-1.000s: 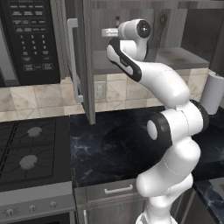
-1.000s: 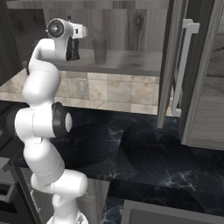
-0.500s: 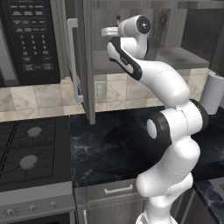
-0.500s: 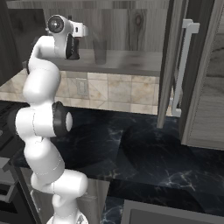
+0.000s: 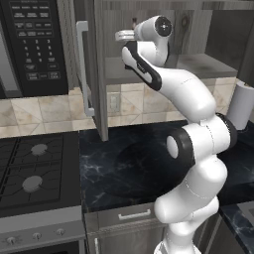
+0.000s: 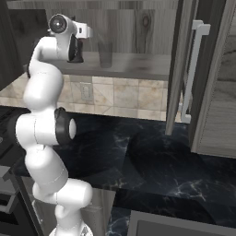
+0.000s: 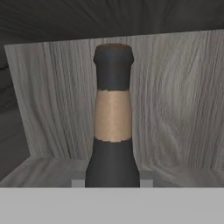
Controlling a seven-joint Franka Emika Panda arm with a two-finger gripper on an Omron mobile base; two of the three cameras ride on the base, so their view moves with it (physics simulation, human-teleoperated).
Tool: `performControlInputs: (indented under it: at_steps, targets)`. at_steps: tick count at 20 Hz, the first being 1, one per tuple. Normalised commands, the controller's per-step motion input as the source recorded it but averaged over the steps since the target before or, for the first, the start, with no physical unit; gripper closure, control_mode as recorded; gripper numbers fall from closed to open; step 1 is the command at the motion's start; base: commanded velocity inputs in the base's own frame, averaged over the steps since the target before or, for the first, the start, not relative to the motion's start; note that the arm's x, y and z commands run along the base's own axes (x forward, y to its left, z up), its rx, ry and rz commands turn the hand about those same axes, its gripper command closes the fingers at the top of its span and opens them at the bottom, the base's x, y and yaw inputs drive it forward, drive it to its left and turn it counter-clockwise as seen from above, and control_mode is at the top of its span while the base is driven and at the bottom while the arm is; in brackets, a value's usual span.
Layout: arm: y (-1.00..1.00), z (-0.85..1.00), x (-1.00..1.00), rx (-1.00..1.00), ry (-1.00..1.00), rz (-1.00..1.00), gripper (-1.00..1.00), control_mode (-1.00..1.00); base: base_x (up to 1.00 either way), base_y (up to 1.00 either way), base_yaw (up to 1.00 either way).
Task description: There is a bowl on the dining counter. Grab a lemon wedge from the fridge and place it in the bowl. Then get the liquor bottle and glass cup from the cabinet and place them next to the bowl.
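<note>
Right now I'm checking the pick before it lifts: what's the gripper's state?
Gripper: closed on the liquor bottle, inside the cabinet.

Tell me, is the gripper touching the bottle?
Touching. In the hand view, the gripper has its fingers flush against both sides of the bottle, with no gap showing.

The white arm rises from its base, bends at a dark elbow joint, and reaches up and forward, with the wrist turned level at its highest point. The hand (image 5: 130, 34) points straight ahead, away from the base. Its fingers sit partway closed, one on each side of a bottle neck, apparently gripping it.
</note>
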Motion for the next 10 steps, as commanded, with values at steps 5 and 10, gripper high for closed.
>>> performControlInputs:
  at_steps: [5,10]
  targets:
    - [0.00,-0.07,-0.42,0.00,-0.02,0.00,1.00,-1.00,0.00,0.00,0.00]
    - [0.00,-0.18,-0.89,0.00,-0.13,0.00,1.00,-1.00,0.00,0.00,0.00]
